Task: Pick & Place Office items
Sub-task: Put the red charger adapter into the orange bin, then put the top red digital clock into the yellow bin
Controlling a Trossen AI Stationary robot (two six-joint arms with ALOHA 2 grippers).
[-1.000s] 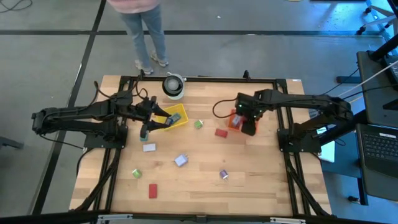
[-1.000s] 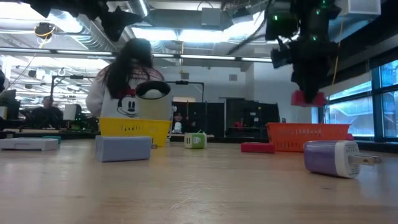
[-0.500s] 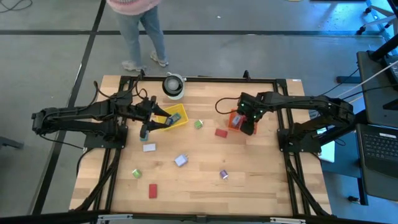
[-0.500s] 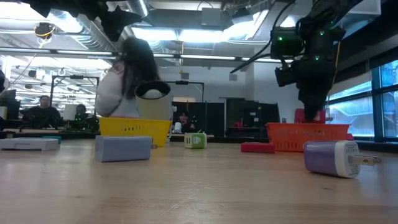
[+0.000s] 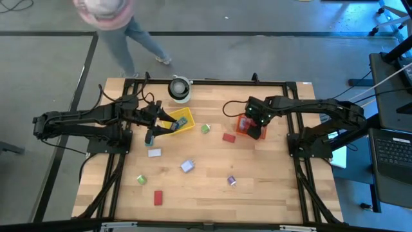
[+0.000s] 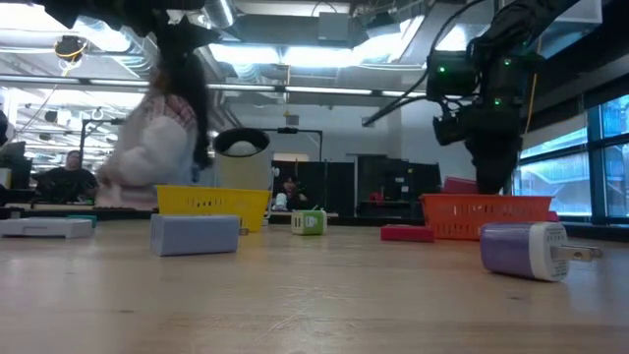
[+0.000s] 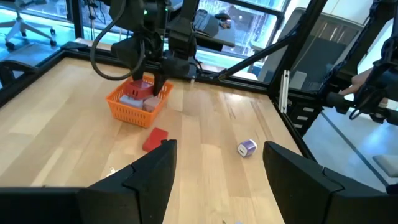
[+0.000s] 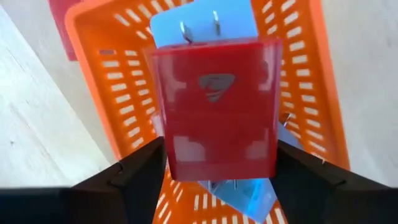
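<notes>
Two grippers and two mesh baskets, logged from my remote station.

1. Right gripper (image 5: 255, 132): it hangs directly over the orange plastic mesh basket (image 5: 242, 124) on the right half of the wooden table (image 5: 270, 180). In its wrist view a flat translucent red block with a small emblem (image 8: 214, 106) sits in line with the gripper (image 8: 217, 162) above the basket's inside. I cannot tell whether the gripper clamps the block or has let go.
2. Orange basket contents: light blue flat pieces with metal prongs (image 8: 205, 25) lie beneath the red block.
3. Left gripper (image 5: 149, 136): it waits just beside the yellow plastic mesh basket (image 5: 181, 122) on the left half of the table. Its fingers (image 7: 149, 180) stand apart with nothing between them.
4. Loose items on the table:
   - a small green block (image 5: 205, 129) between the two baskets;
   - a flat red piece (image 5: 228, 136) just beside the orange basket;
   - a pale lavender slab (image 5: 154, 153) near the left gripper;
   - a lavender block (image 5: 187, 166) mid-table;
   - a lavender plug adapter (image 5: 231, 182);
   - a second green block (image 5: 141, 179);
   - a red rectangle (image 5: 158, 196) towards the near edge.
5. Round black-and-white object (image 5: 179, 89): it stands at the far edge of the table.
6. Person in a pink top and jeans (image 5: 109, 16): on the floor beyond the table.
</notes>
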